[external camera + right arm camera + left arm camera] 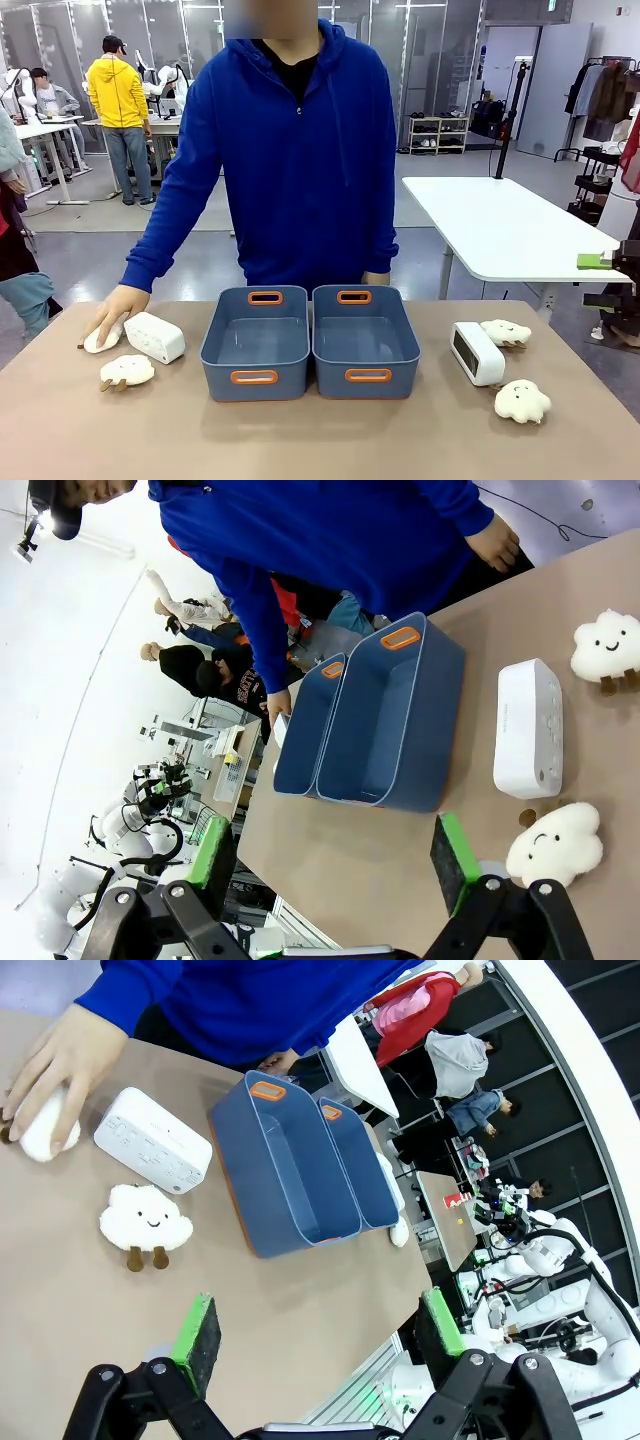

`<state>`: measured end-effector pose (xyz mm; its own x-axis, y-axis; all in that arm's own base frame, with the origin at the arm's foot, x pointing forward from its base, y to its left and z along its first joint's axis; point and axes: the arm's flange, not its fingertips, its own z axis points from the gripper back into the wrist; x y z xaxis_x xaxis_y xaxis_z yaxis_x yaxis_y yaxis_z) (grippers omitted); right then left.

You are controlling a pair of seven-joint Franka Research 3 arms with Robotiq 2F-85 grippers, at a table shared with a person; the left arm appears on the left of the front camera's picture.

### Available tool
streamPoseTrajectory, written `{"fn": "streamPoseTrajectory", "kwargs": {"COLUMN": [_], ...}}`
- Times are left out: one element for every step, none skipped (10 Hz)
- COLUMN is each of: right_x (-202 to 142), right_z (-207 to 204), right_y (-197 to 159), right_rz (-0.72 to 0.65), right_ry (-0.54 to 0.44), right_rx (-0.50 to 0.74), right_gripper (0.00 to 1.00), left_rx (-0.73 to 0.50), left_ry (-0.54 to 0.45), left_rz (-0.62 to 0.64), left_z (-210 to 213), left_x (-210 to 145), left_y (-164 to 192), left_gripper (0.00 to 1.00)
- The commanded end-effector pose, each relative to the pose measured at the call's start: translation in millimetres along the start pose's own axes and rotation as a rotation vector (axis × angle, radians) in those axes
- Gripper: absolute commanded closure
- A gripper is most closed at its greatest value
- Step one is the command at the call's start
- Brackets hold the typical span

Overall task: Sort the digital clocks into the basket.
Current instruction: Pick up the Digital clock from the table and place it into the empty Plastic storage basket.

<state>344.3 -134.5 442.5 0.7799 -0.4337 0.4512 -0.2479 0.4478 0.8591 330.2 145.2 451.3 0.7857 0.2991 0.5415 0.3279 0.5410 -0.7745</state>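
Two blue-grey baskets with orange handle slots stand side by side mid-table, the left basket (256,348) and the right basket (366,345). One white digital clock (154,337) lies left of them, beside the person's hand (113,307). The other digital clock (477,353) stands to their right. From above the table, the left wrist view takes in the left clock (153,1140) and the baskets (285,1175), with my left gripper (318,1328) open and holding nothing. My right gripper (333,858) is also open and bare, off to the right of the right clock (528,728) and the baskets (385,730).
White cloud plush toys lie around the clocks: one (127,371) at front left, one (103,338) under the person's hand, and a pair at the right (506,332) (522,400). The person stands at the far edge behind the baskets.
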Motion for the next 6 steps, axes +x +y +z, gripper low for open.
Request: {"fn": "streamPoseTrajectory", "kwargs": {"right_x": [1.2,1.2,1.2,1.2,1.2,1.2], "right_z": [-0.8,-0.8,-0.8,-0.8,-0.8,-0.8], "right_y": [-0.3,-0.3,-0.3,-0.3,-0.3,-0.3], "right_rz": [0.002,0.002,0.002,0.002,0.002,0.002], "right_ry": [-0.007,-0.007,-0.007,-0.007,-0.007,-0.007], "right_rx": [0.01,0.01,0.01,0.01,0.01,0.01], "right_gripper": [0.0,0.0,0.0,0.0,0.0,0.0], "left_rx": [-0.014,-0.014,-0.014,-0.014,-0.014,-0.014], "left_ry": [-0.001,-0.001,-0.001,-0.001,-0.001,-0.001], "left_rz": [-0.006,-0.006,-0.006,-0.006,-0.006,-0.006], "left_z": [0.0,0.0,0.0,0.0,0.0,0.0], "left_x": [0.0,0.0,0.0,0.0,0.0,0.0], "left_y": [-0.9,-0.9,-0.9,-0.9,-0.9,-0.9], "left_gripper": [0.0,0.0,0.0,0.0,0.0,0.0]}}
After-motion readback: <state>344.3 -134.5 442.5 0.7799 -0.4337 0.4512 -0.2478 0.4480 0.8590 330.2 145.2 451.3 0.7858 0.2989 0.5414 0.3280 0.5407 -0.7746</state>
